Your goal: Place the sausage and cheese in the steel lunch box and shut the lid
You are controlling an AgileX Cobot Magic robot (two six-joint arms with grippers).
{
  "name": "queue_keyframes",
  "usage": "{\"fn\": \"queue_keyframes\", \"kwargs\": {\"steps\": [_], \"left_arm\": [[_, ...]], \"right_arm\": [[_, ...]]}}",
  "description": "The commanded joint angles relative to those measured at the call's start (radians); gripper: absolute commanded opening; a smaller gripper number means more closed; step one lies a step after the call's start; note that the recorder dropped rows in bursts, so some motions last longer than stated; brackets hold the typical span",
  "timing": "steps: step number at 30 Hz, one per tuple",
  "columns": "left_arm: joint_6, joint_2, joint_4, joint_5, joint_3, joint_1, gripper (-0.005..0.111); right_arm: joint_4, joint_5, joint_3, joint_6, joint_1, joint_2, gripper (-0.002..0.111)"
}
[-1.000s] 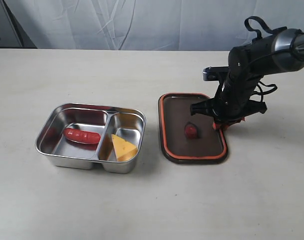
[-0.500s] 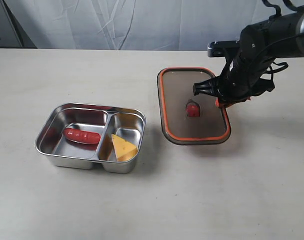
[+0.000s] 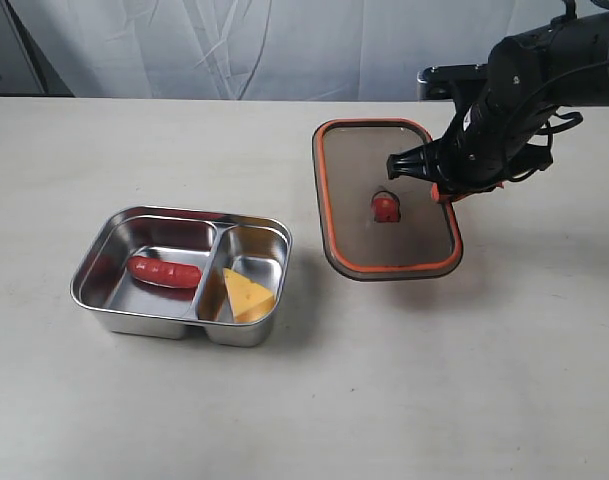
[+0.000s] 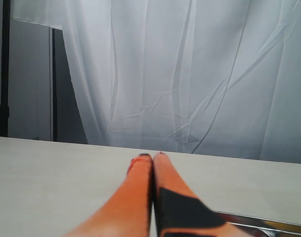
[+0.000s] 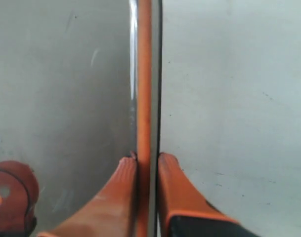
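Note:
The steel lunch box point(image 3: 99, 268) rests on the table at the left of the exterior view. The dark-red sausage point(image 3: 164, 271) lies in its larger compartment, and the yellow-orange cheese point(image 3: 247, 295) sits in the smaller one. To the right, the tinted lid point(image 3: 384, 160) with its orange rim hangs tilted above the table, its red valve knob point(image 3: 385, 207) at centre. My right gripper point(image 3: 446, 192) is shut on the lid's right edge; in the right wrist view the fingers point(image 5: 121, 195) pinch the rim point(image 5: 144, 74). My left gripper point(image 4: 152, 157) is shut on nothing, away from everything.
A white curtain point(image 3: 284, 45) hangs behind the pale table point(image 3: 304, 400). A strip of steel rim point(image 4: 269, 225) shows at the edge of the left wrist view.
The right gripper has lifted the lid off the table and carried it up and slightly back; the lid now tilts and casts a shadow. Box, sausage and cheese have not moved.

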Motion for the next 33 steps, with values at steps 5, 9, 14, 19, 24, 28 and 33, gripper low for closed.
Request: {"fn": "queue_keyframes", "kwargs": {"steps": [5, 9, 14, 19, 24, 28, 33], "left_arm": [[-0.004, -0.005, 0.001, -0.103, 0.005, 0.001, 0.0], [-0.004, -0.005, -0.048, -0.218, 0.005, 0.001, 0.0], [0.015, -0.005, -0.085, -0.352, 0.005, 0.001, 0.0], [0.022, -0.005, -0.117, -0.408, 0.005, 0.001, 0.0], [-0.1, -0.005, -0.268, -0.375, 0.005, 0.001, 0.0], [-0.191, -0.005, -0.334, -0.322, 0.005, 0.0, 0.0], [-0.326, 0.131, -0.171, -0.386, -0.081, -0.002, 0.0]], "right_arm": [[-0.006, -0.007, 0.002, -0.009, -0.005, -0.011, 0.0], [-0.006, -0.007, 0.002, -0.009, -0.005, -0.011, 0.0], [-0.006, -0.005, 0.002, -0.01, -0.005, -0.013, 0.0], [-0.006, 0.002, 0.002, -0.012, -0.005, -0.017, 0.0], [-0.006, 0.002, 0.002, -0.014, -0.005, -0.017, 0.0], [-0.006, -0.002, 0.002, -0.037, -0.005, -0.028, 0.0], [-0.006, -0.009, 0.002, -0.065, -0.005, -0.084, 0.0]]}}
